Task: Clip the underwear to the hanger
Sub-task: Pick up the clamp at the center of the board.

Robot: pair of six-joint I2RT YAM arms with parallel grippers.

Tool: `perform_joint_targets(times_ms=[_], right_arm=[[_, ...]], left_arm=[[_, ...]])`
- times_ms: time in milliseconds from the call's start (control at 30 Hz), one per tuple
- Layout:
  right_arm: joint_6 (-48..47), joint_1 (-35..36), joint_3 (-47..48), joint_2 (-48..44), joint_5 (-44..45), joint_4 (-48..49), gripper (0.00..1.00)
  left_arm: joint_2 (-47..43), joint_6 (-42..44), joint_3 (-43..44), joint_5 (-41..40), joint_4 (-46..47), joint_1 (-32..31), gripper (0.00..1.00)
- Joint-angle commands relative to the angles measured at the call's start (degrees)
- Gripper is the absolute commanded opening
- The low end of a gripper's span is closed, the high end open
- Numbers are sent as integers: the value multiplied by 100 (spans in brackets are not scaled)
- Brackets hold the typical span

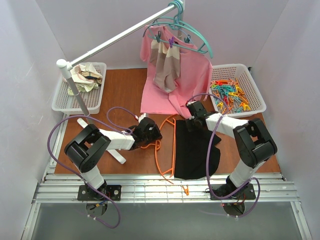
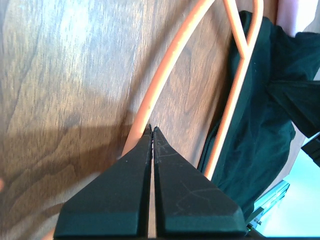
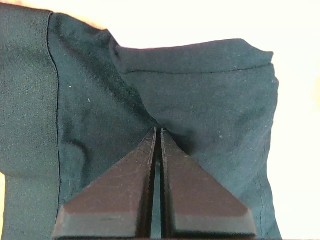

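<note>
Top view is showing the underwear (image 1: 194,156) lying flat on the table (image 1: 120,90), its left edge touching the hanger (image 1: 173,146). Right gripper (image 3: 157,131) is pinching the underwear, jaws closed. Left gripper (image 2: 152,129) is resting narrow and closed, tips touching the hanger.

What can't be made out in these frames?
- Left wrist: the hanger passes under the shut left gripper, and its fingers hide any contact.
- Right wrist: the underwear fills the view around the right gripper shut on it. The hanger is out of frame and the background is washed out.
- Top view: both grippers' fingertips are hidden under their own bodies. The pegs in the basket are too small to count.
</note>
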Motion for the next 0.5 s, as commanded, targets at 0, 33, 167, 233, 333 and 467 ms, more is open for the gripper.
perform_joint_targets(times_ms=[0,33,167,233,333,467], right_arm=[[212,-9,34,101,166,-809,1],[221,-18,25,74,166,-835,1],[116,-9,42,-92,-27,-792,1],[37,-18,60,-172,-176,-713,1],[-113,-9,69,-470,-588,-485,2],[-297,-9,174,-821,-976,-344,14]], left_arm=[[-12,10,176,-250,-327,-21,0],[-3,10,176,-241,-336,-21,0],[24,62,220,-206,-266,-21,0],[24,71,238,-154,-204,-21,0],[50,150,282,-66,102,-21,0],[24,247,326,-4,288,-21,0]])
